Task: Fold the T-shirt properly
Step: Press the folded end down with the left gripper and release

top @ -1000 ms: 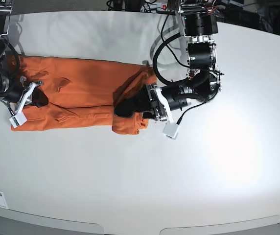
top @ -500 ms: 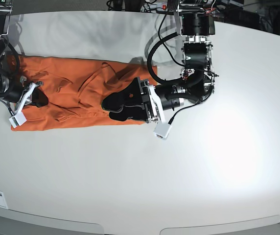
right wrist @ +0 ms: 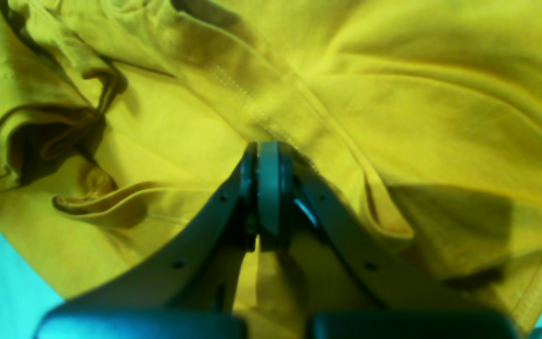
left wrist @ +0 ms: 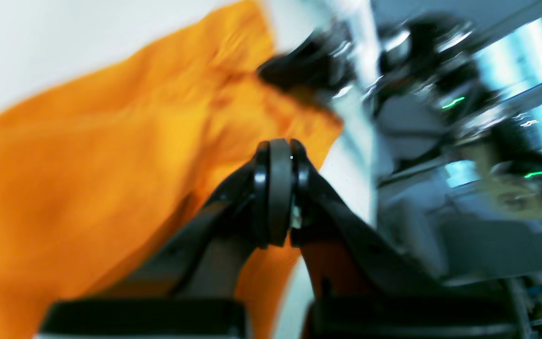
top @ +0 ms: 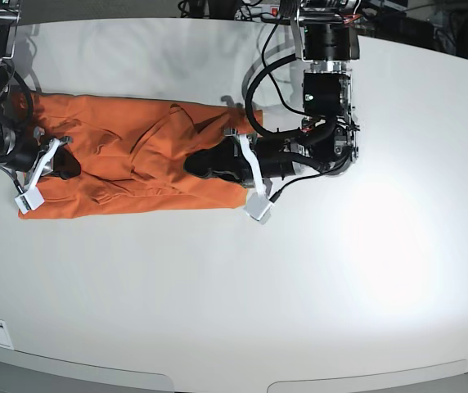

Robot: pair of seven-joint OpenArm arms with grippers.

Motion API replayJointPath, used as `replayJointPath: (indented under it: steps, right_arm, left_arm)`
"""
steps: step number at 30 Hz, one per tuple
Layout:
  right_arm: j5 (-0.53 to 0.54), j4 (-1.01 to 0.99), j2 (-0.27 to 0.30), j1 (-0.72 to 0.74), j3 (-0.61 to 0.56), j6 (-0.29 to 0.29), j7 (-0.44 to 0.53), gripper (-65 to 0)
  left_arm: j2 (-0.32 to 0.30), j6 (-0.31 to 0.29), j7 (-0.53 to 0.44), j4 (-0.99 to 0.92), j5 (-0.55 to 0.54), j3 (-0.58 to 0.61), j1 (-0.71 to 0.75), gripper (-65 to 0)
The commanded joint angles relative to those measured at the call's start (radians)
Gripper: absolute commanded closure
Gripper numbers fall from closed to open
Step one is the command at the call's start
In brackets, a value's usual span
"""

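**Both tools pressed together over the orange T-shirt**

My T-shirt (top: pixel 128 160) lies stretched lengthwise across the far half of the white bench (top: pixel 299 286), rumpled, with ridges and folds through its middle. In the base view its long body runs from my right tool to my left tool.

My left tool (top: pixel 197 164) is moving well above the end of the shirt nearest that arm. In its wrist view the left tool (left wrist: pixel 274 165) has its two pads pressed flat against each other, and I see no cloth between them; the orange fabric spreads behind and to the side, blurred.

My right tool (top: pixel 69 164) rests at the opposite end of the shirt. From its wrist view the right tool (right wrist: pixel 267 162) is likewise pressed together, its tips right by a stitched seam of the T-shirt (right wrist: pixel 393 108). Whether they pinch any fabric, I cannot tell.
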Motion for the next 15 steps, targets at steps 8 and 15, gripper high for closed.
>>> replayJointPath:
  steps: [8,15]
  right_arm:
    - [-0.007,0.007,0.02,0.01,0.004,-0.002,-0.014,0.0]
    - [0.012,0.007,0.02,0.024,0.004,-0.002,-0.015,0.0]
  left_arm:
    - [0.008,0.035,-0.175,0.013,0.193,0.002,0.018,0.0]
    - [0.008,0.108,-0.246,0.011,0.332,0.002,0.018,0.0]
